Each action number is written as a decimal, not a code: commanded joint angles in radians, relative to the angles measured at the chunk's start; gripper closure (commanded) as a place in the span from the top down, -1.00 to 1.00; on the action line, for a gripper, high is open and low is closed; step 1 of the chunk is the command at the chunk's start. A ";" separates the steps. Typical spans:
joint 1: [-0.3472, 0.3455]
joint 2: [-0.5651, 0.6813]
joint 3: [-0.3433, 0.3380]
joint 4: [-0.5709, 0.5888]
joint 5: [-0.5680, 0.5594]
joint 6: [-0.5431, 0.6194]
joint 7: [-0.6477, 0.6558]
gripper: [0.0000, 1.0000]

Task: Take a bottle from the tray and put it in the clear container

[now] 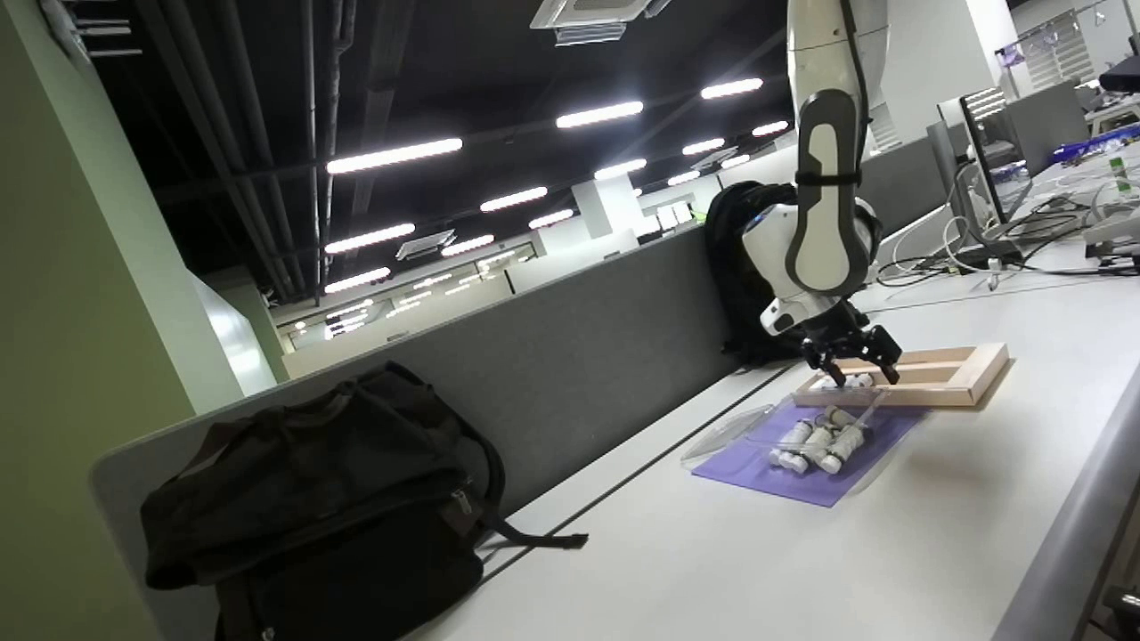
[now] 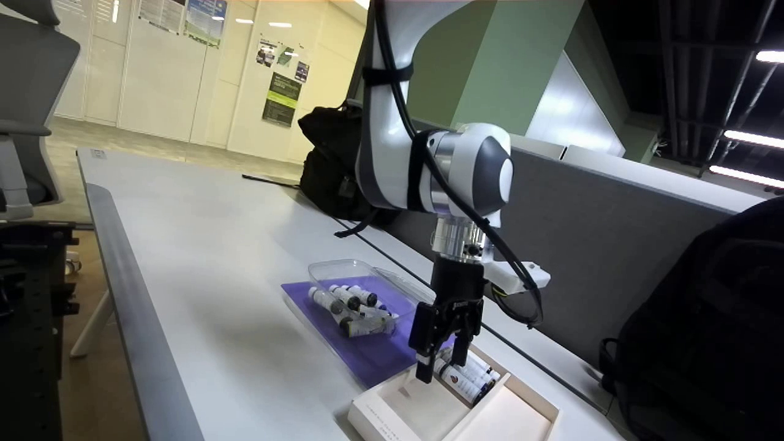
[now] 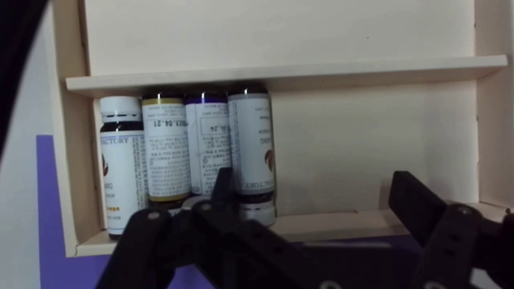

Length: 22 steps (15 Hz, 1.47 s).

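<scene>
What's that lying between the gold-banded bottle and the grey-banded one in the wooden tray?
Another bottle: the purple-banded bottle, lying side by side with the gold-banded bottle and the grey-banded bottle. The wrist view shows it.

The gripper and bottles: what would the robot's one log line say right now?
gripper: open, over tray | tray: four bottles lying side by side | clear container: several bottles inside | held: nothing

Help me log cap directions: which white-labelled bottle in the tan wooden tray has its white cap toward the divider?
The wrist view's leftmost bottle; the other three bottles face the opposite way.
</scene>
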 commanded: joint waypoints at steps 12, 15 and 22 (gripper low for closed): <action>-0.031 0.044 0.008 0.013 0.097 0.078 -0.046 0.20; -0.022 0.038 -0.001 0.018 0.092 0.083 -0.036 -0.22; -0.034 0.010 0.007 0.008 0.101 0.067 -0.054 -0.86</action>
